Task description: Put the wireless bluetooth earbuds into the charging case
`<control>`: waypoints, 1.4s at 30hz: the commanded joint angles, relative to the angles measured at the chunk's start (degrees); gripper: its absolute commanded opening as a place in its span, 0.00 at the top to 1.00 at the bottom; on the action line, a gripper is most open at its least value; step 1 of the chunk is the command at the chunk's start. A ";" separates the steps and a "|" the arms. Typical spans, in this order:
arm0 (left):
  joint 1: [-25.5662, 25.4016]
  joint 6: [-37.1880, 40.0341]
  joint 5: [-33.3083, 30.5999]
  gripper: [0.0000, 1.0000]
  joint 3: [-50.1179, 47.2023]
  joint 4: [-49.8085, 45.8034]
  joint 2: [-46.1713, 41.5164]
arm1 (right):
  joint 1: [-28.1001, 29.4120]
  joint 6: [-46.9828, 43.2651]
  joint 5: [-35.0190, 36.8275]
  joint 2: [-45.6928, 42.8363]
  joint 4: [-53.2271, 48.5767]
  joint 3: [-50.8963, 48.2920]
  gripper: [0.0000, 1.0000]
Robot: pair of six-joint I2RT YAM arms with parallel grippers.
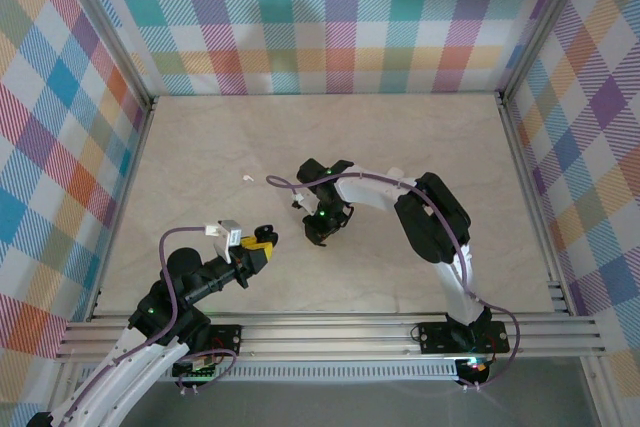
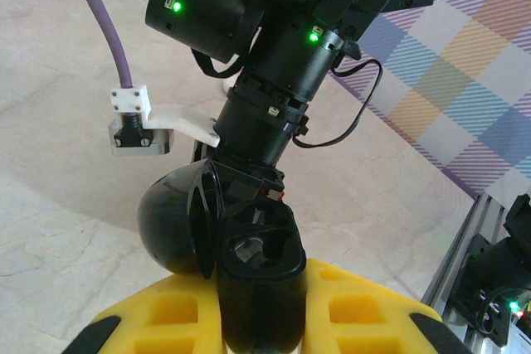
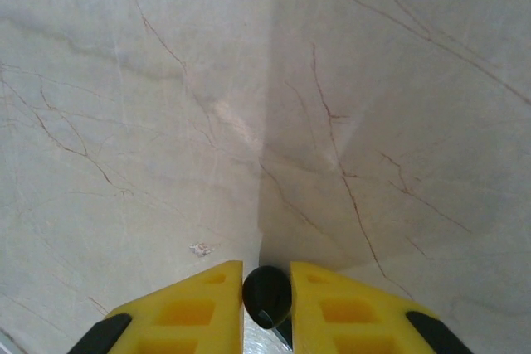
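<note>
Earbud (image 3: 267, 298) is pinched in the right gripper (image 3: 266, 278), and the left gripper (image 2: 261, 292) clamps the open charging case (image 2: 259, 246). I'd line it up over a pocket first, then lower slowly.

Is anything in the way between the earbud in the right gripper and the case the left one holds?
Nothing visible does. The right gripper pinches the earbud near the open charging case, held by the left gripper with its lid swung aside.
</note>
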 commanded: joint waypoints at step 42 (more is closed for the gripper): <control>-1.86 14.70 12.37 1.00 5.33 43.70 22.97 | -4.72 26.95 -13.74 -51.36 45.47 -23.78 1.00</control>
